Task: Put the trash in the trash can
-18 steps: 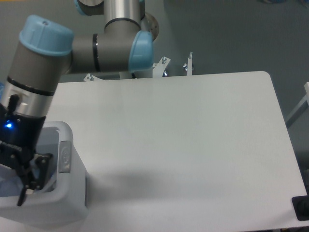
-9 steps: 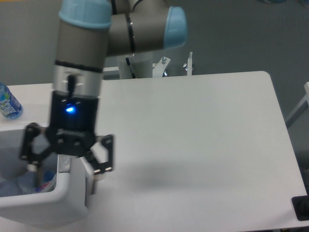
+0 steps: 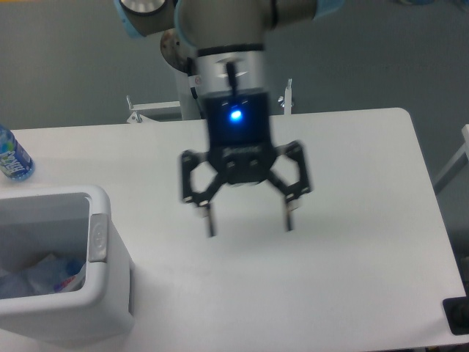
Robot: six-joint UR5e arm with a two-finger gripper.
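Camera view showed the hand [image 3: 248, 223] spread wide and holding nothing, hanging over the middle of the white desk [image 3: 352, 220]. At the desk's front-left corner stood the white trash can [image 3: 99, 293], and the trash [image 3: 44, 273] lay inside it. A blue-labelled bottle [image 3: 12, 158] stood by the left edge.

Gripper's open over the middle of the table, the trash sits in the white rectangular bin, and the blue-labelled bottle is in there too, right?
Not quite. The blue-labelled bottle stands on the table behind the white rectangular bin, not inside. The camera view shows it. The gripper is open over mid-table, and the crumpled trash lies in the bin.
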